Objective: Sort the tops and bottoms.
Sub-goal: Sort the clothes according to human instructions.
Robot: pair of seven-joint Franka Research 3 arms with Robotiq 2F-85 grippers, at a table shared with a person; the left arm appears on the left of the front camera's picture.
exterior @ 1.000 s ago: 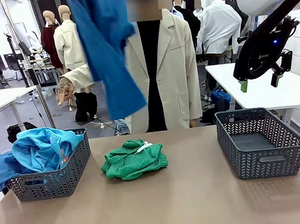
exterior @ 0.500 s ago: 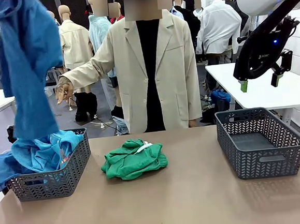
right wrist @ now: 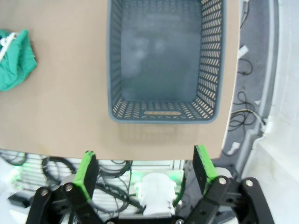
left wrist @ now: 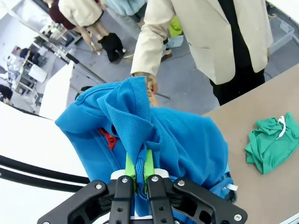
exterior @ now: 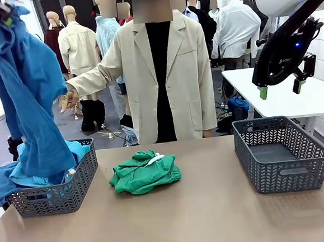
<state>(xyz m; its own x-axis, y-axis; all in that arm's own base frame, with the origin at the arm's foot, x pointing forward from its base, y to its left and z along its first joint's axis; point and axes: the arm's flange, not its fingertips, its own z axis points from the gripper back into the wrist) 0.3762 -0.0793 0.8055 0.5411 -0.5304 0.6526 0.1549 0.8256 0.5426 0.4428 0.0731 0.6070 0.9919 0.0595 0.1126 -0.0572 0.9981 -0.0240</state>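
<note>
Green bottoms [exterior: 144, 171] lie bunched on the table [exterior: 203, 218] between two baskets, the left tool [left wrist: 139, 161] clamps a royal blue top [exterior: 34, 103] hanging down to the left basket [exterior: 61, 199], and the right tool [exterior: 281, 89] gapes wide above the right basket [exterior: 284, 170].

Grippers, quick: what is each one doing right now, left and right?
Left gripper: shut on the royal blue top, which hangs over the left basket.
Right gripper: open, holding nothing.

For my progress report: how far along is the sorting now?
Done: light blue tops lie in the left basket. In hand: the left hand holds a royal blue top over it. Left: green bottoms on the table; right basket empty, right hand open.
</note>
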